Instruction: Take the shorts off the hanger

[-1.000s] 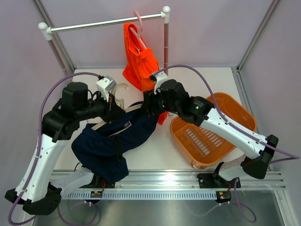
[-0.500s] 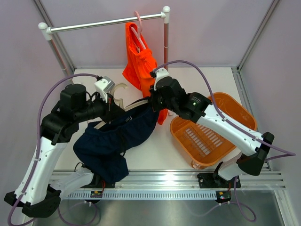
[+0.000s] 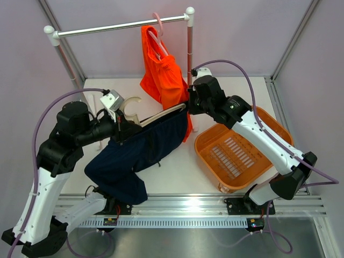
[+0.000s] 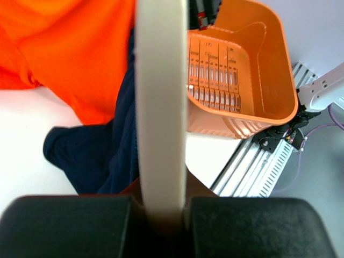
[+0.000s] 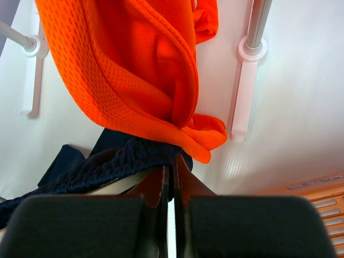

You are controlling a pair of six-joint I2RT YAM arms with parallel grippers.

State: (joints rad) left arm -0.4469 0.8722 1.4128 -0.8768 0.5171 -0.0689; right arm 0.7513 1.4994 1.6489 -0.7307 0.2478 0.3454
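We see the left end effector (image 4: 161, 215) clenched on the hanger (image 4: 160, 107), with the navy shorts (image 3: 134, 156) draped just below it. The right end effector (image 5: 171, 183) is clenched at their waistband, grip unconfirmed. The orange shorts (image 3: 164, 75) hang beyond it. We judge neither pair removed.

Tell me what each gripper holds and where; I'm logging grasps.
Left gripper clamps the cream hanger near its hook; right gripper seemingly pinches the navy shorts by the waistband at the hanger's end.

Top view: right gripper (image 3: 189, 105) tips hidden behind its own body. Right wrist: can't tell if the closed fingers (image 5: 156, 185) pinch the navy shorts (image 5: 126, 153) just ahead. Left wrist: hanger (image 4: 160, 107) between left fingers (image 4: 64, 226) blurred, cut off at top edge.
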